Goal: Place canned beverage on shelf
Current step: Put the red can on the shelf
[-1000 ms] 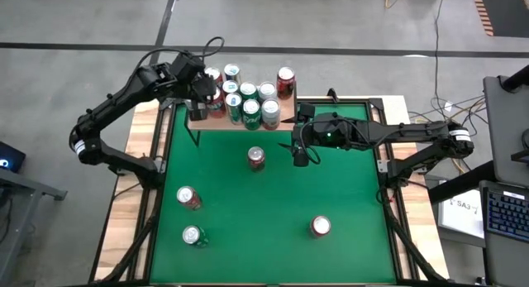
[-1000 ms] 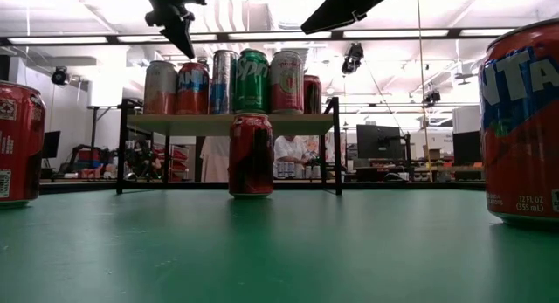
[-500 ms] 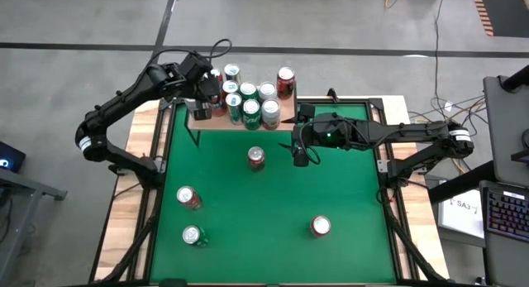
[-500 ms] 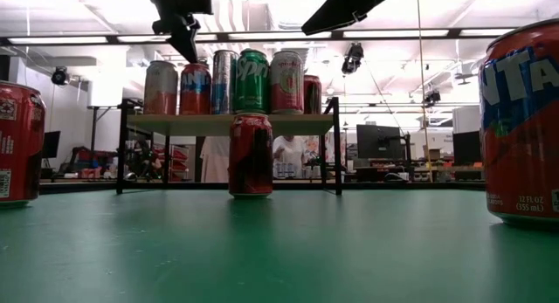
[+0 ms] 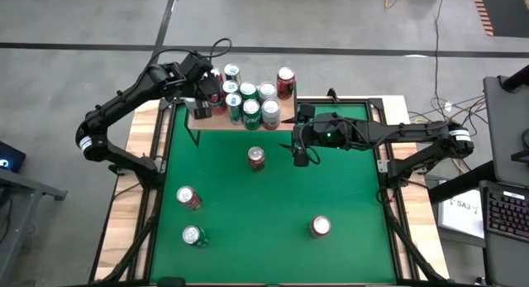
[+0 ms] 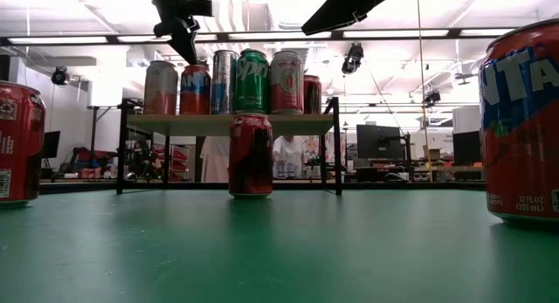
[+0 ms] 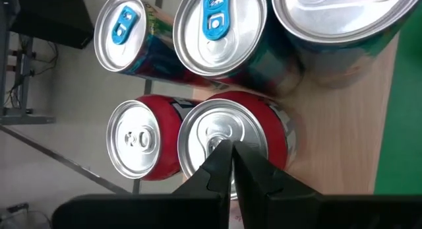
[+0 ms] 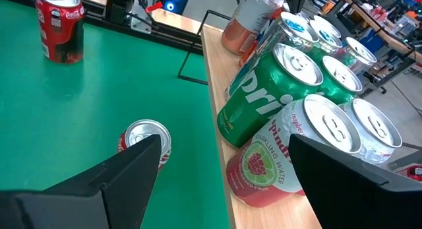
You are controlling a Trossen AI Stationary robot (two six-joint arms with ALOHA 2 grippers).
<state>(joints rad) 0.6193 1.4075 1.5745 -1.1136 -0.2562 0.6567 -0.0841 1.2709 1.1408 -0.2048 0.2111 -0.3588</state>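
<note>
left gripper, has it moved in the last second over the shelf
Yes. In the high view the left gripper, shut, has shifted only slightly, still over the shelf's left end.

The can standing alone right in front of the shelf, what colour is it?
Red can, clearest in the low view.

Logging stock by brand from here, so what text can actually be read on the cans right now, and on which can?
"Coca-Cola" on the red can standing on the green table.
"pri", part of a word, on the green can on the shelf.
"pind" and "SPARKLING WATER" on the raspberry can beside it.
"NTA" on the orange can.
Other cans' labels are too small or blurred.
</note>
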